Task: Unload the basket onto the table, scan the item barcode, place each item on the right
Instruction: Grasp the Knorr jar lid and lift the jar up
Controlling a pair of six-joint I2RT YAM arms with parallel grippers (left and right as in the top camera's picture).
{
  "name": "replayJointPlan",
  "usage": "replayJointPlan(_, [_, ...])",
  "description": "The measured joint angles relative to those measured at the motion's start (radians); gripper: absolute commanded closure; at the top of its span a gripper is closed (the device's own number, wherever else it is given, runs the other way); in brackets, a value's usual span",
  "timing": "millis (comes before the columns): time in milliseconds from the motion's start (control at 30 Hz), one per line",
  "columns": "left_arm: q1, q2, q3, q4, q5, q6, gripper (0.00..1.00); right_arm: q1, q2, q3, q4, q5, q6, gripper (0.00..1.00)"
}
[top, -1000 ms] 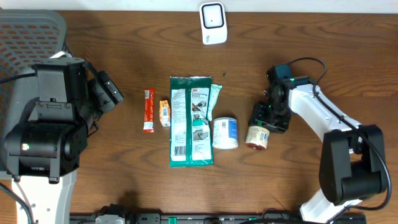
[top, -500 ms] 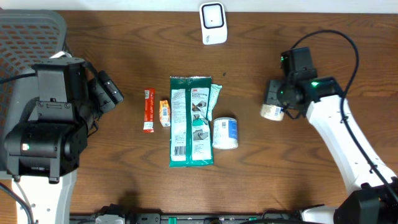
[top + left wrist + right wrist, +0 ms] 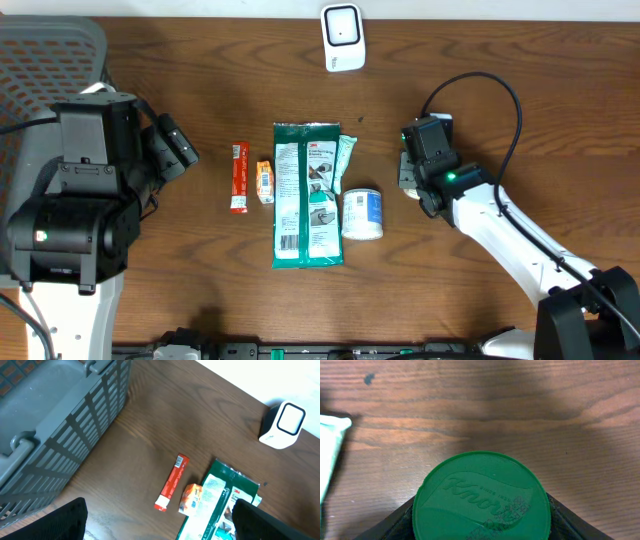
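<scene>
Carrying risk starts with the wide brown wooden table (image 3: 520, 80), since a drop anywhere on it would send a round thing rolling. The grey slatted plastic basket (image 3: 45, 420) sits at the far left, well apart from the action. Beside it the left gripper (image 3: 160, 525) hangs with its jaws spread wide and nothing between them, so it is unlikely to interfere.

The large dark green printed pouch (image 3: 307, 195) lies flat in the middle. A low or hurried sweep could clip its upper corner, or the pale green packet (image 3: 346, 158) tucked against it.

The white box-shaped scanner with a pale, dark-rimmed window (image 3: 343, 38) stands at the table's far edge, well apart from the load. The jar has to be brought in front of that window. If its label faces away, or a finger covers the code, I judge that no read will come.

The right gripper (image 3: 410, 175) is clamped on a squat jar with a green embossed plastic lid (image 3: 480, 500), dark fingers flanking it left and right. It is held just right of the pouch, clear of the other goods. Two flat jaws on a curved wall are a weak hold, and a quick wrist turn could let the jar twist or slip. Where the barcode lies cannot be told from these views.
</scene>
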Motion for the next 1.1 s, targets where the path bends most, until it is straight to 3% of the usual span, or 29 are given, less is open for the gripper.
replayJointPlan(67, [0.000, 0.000, 0.000, 0.000, 0.000, 0.000, 0.10, 0.000, 0.000, -0.002, 0.001, -0.002, 0.000, 0.29])
replayJointPlan(100, [0.000, 0.000, 0.000, 0.000, 0.000, 0.000, 0.10, 0.000, 0.000, -0.002, 0.001, -0.003, 0.001, 0.16])
replayJointPlan(233, [0.000, 0.000, 0.000, 0.000, 0.000, 0.000, 0.10, 0.000, 0.000, -0.002, -0.011, -0.018, 0.010, 0.01])
replayJointPlan(333, [0.000, 0.000, 0.000, 0.000, 0.000, 0.000, 0.10, 0.000, 0.000, -0.002, -0.017, -0.021, 0.003, 0.01])
replayJointPlan(433, [0.000, 0.000, 0.000, 0.000, 0.000, 0.000, 0.10, -0.003, -0.008, 0.025, -0.127, -0.046, -0.036, 0.01])
replayJointPlan(533, [0.000, 0.000, 0.000, 0.000, 0.000, 0.000, 0.10, -0.042, -0.015, 0.198, -0.361, -0.116, -0.055, 0.01])
replayJointPlan(700, [0.000, 0.000, 0.000, 0.000, 0.000, 0.000, 0.10, -0.155, -0.036, 0.507, -0.538, -0.250, -0.067, 0.01])
replayJointPlan(833, [0.000, 0.000, 0.000, 0.000, 0.000, 0.000, 0.10, -0.245, -0.032, 0.616, -0.636, -0.368, -0.070, 0.01])
replayJointPlan(1100, [0.000, 0.000, 0.000, 0.000, 0.000, 0.000, 0.10, -0.258, 0.348, 0.621, -0.658, -0.498, -0.074, 0.02])
